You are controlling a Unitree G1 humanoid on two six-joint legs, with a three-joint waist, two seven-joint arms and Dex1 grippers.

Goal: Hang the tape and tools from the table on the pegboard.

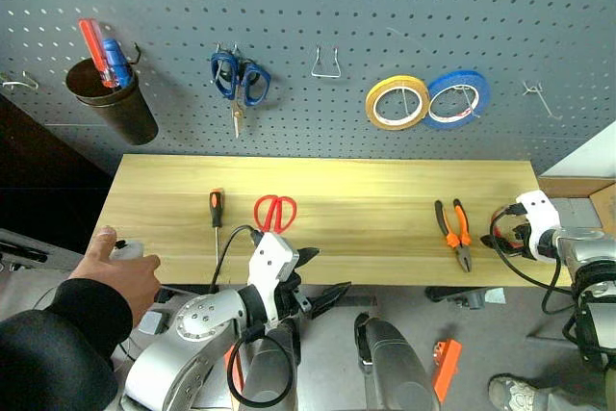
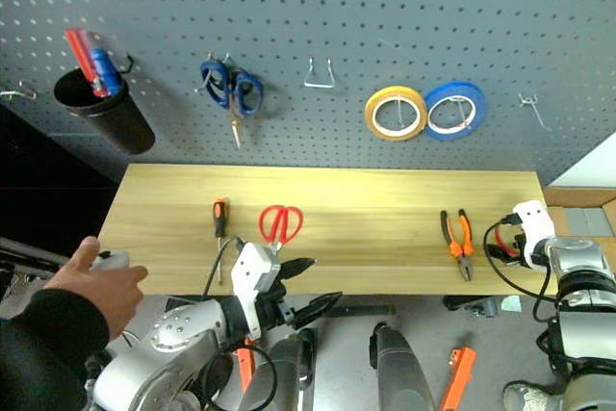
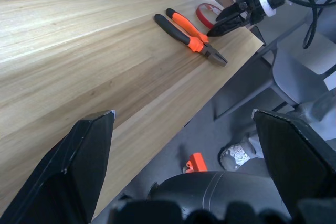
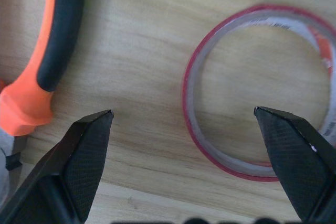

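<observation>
Jaws on our right gripper (image 4: pixel 184 124) stand wide, poised above the red tape ring (image 4: pixel 260 93), which lies flat on the table (image 1: pixel 366 209) just right of the pliers (image 1: pixel 454 230). We judge that spread is meant to straddle the ring's near wall. Our right wrist tips steeply down over the table's right end. Our left gripper (image 1: pixel 318 281), also wide and empty, hangs off the table's front edge, apparently waiting, near the red-handled scissors (image 1: pixel 275 212).
</observation>
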